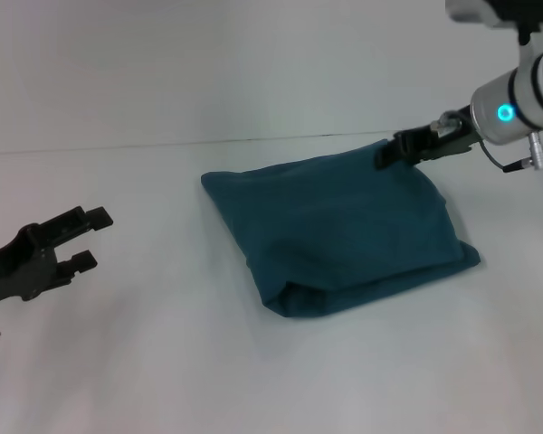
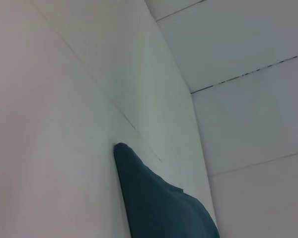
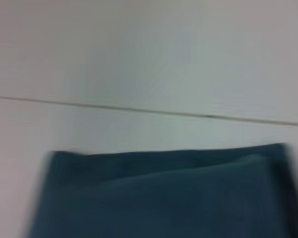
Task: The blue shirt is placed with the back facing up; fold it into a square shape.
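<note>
White table (image 1: pixel 145 362), folded blue shirt (image 1: pixel 335 231), right gripper (image 1: pixel 387 154) at its far corner.

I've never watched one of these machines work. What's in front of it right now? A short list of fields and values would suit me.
surface: plain white table
item: blue shirt, already folded into a compact, roughly square bundle
print: none showing; only plain fabric is visible
left gripper: open, off to the robot's left, well apart from the shirt
right gripper: at the shirt's far right corner; whether it grips the fabric cannot be told
fold state: layered edges show along the near side
</note>
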